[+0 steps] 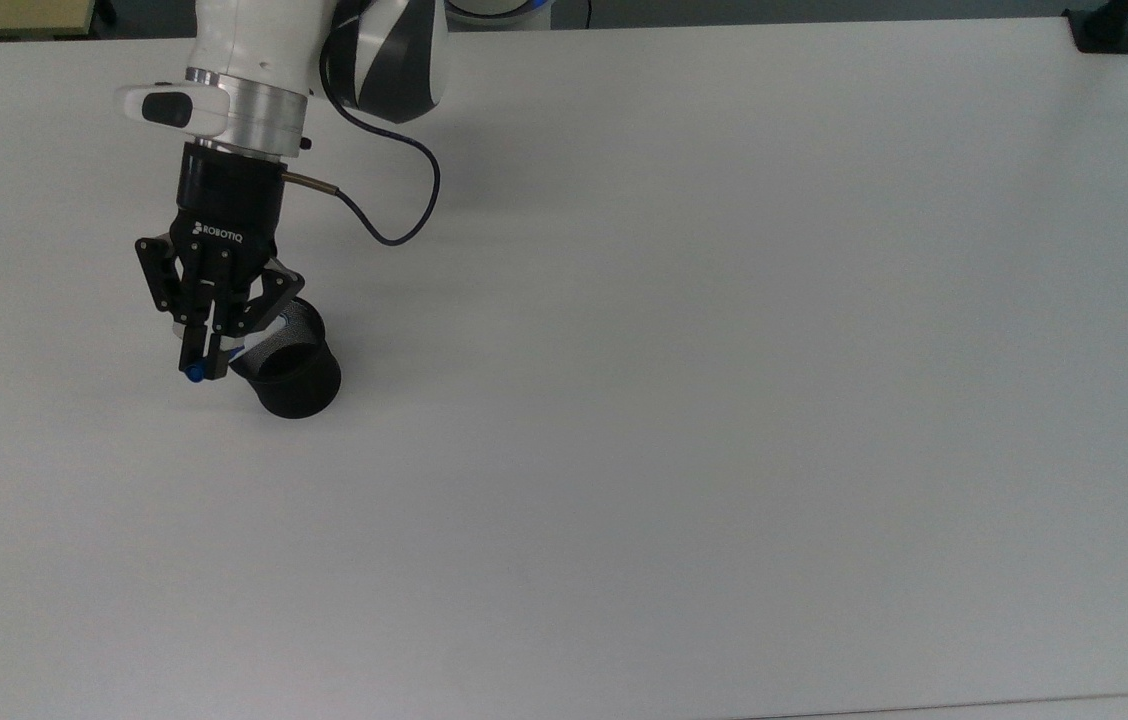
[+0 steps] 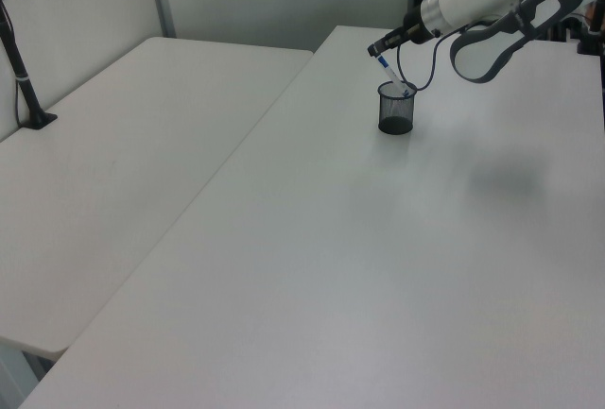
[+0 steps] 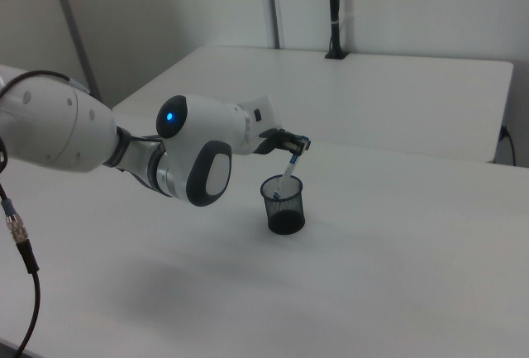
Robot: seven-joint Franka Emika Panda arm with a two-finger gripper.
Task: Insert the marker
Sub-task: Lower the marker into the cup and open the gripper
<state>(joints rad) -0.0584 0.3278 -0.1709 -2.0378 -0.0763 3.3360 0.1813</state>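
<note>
The marker [image 1: 192, 374] is slim and white with a blue cap, and it is held tilted. My gripper [image 1: 201, 362] is shut on the marker's upper part, just left of the black mesh cup [image 1: 299, 385] in the top view. In the left view the marker [image 2: 390, 76] slopes down from the gripper [image 2: 376, 49] and its lower end dips inside the rim of the cup [image 2: 396, 114]. The right view has the marker [image 3: 288, 169] hanging from the gripper [image 3: 299, 143], its lower tip behind the mesh of the cup [image 3: 284, 209].
The cup stands on a wide white table [image 1: 724, 400]. The gripper cable [image 1: 394, 215] loops over the table behind the arm. A black clamp mount [image 1: 1104, 30] sits at the far right corner. A second white table [image 2: 123, 135] adjoins in the left view, with a black post [image 2: 24, 74].
</note>
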